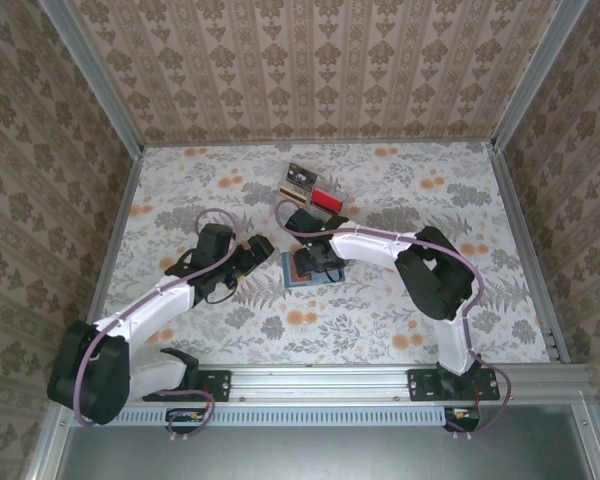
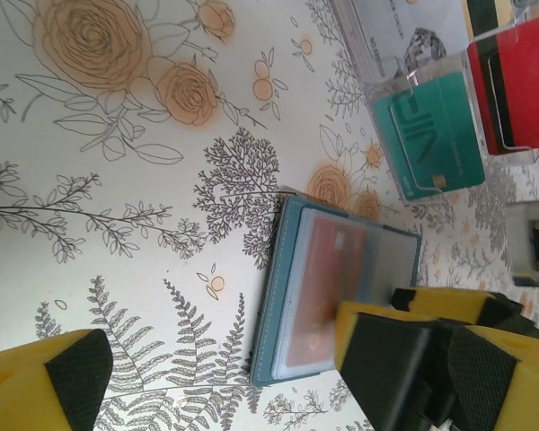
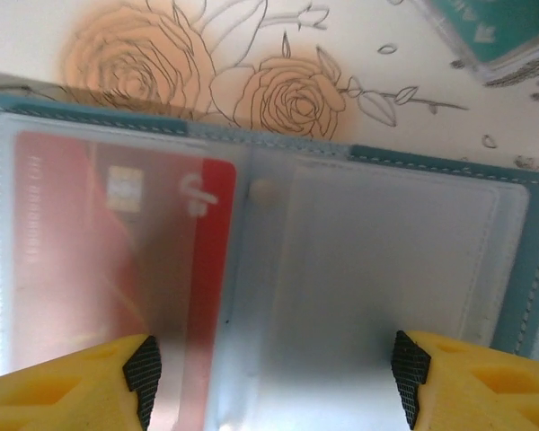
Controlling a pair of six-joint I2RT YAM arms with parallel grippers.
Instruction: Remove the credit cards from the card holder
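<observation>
Card holder: is lying opened flat at mid-table, just right of the left arm's tip and directly under the right arm's tip; both clear sleeves are facing up.
Left gripper: is hanging just beside the holder's left edge with its jaws spread wide, gripping nothing.
Red card: is sitting inside the left-hand sleeve, fully tucked in; the right-hand sleeve is looking empty through its frosted plastic.
Right gripper: is hovering over the holder's fold with its fingers parted, one over each sleeve, clamping nothing; whether the pads are touching the plastic cannot be told.
Clear tray: is standing beyond the holder, apart from it, already carrying a teal card and others.
Step in hand: probably lining up on the last card remaining in the holder.
Next move: is calling for one arm pinning the soft panel flat while the other is catching the red card's exposed edge and sliding it out along the sleeve opening.
</observation>
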